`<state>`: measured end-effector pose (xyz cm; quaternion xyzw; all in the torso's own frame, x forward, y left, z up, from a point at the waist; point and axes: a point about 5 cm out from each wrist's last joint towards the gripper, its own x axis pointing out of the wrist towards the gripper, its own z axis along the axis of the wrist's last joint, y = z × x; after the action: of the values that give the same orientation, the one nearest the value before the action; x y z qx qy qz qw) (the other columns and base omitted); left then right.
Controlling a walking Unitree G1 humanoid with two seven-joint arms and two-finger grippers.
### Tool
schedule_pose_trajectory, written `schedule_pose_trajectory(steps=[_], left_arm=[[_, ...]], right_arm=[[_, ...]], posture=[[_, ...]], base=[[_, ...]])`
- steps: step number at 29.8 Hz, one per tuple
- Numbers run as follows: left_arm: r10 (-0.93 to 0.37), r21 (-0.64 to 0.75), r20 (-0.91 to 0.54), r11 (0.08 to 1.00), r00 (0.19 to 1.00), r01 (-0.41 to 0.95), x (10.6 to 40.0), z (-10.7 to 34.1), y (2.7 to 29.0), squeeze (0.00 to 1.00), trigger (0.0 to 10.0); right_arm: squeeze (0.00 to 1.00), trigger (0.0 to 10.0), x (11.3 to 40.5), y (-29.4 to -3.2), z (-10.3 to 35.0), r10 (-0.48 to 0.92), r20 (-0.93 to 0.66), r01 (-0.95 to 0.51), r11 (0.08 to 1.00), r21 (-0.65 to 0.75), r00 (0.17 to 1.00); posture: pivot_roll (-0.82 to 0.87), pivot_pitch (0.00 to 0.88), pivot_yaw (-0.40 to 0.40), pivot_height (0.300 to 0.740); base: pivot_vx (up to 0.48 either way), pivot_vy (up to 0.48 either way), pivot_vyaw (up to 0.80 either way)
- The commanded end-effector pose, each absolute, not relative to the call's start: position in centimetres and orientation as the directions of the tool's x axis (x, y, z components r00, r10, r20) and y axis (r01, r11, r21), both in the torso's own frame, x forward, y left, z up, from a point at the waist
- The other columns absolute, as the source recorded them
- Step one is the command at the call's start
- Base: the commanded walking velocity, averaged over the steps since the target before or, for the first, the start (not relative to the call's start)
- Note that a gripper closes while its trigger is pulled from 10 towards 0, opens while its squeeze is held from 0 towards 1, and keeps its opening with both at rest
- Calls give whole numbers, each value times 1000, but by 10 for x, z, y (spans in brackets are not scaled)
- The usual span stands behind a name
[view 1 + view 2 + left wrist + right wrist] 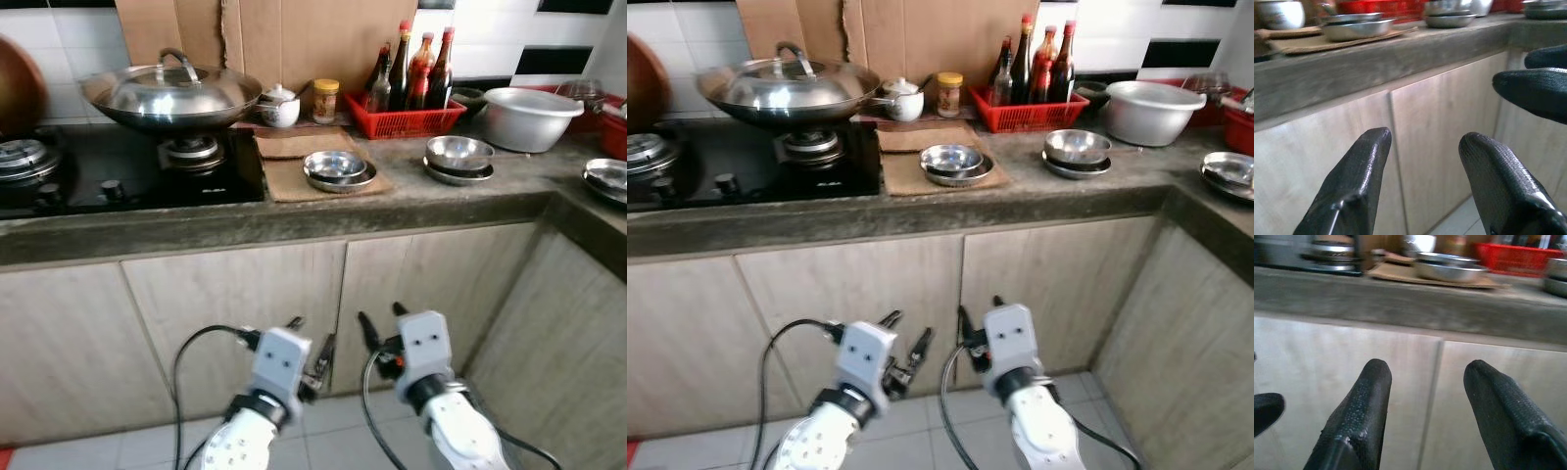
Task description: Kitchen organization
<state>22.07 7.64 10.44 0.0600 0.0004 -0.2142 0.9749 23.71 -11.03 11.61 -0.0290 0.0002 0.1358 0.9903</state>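
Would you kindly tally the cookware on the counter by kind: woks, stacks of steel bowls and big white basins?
Wok: 1
Stacks of steel bowls: 3
White basin: 1
Total: 5

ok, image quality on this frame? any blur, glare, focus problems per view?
Left eye view: evenly lit, sharp enough, glare streaks on the wok lid. Right eye view: much the same. Left wrist view: fingers in focus, steel bowls on the counter soft. Right wrist view: counter and dishes smeared, fingers fairly crisp.
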Motion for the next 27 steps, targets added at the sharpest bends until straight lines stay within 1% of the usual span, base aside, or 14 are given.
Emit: schedule_pose_trajectory(steps=[1, 2, 10, 17, 20, 27], left_arm=[[-441, 101, 0, 893, 898, 439, 220, 110, 68, 0, 10000], [-439, 102, 0, 894, 899, 436, 221, 110, 68, 0, 10000], [-431, 105, 2, 898, 903, 428, 221, 110, 68, 0, 10000], [-417, 108, 5, 904, 909, 414, 222, 111, 69, 0, 10000], [-417, 108, 6, 904, 909, 414, 223, 112, 69, 0, 10000], [-417, 107, 9, 904, 909, 414, 223, 112, 69, 0, 10000]], right_arm=[[0, 10000, 238, -120, 114, 242, -17, -242, 969, -53, 970], [0, 10000, 239, -120, 119, 242, 9, -242, 970, -40, 970], [0, 10000, 245, -120, 129, 256, 36, -254, 965, -61, 966], [0, 10000, 260, -128, 145, 266, 91, -254, 959, -127, 960], [0, 10000, 263, -128, 148, 270, 99, -255, 957, -138, 958], [0, 10000, 270, -123, 152, 292, 103, -273, 948, -163, 951]], posture=[[-1, 0, -51, 740], [0, 0, -53, 740], [3, 0, -59, 740], [2, 0, -58, 740], [4, 0, -62, 740], [4, 0, -60, 740]], base=[[315, 0, 0], [307, 0, 0], [309, 0, 0], [312, 0, 0], [309, 0, 0], [307, 0, 800]])
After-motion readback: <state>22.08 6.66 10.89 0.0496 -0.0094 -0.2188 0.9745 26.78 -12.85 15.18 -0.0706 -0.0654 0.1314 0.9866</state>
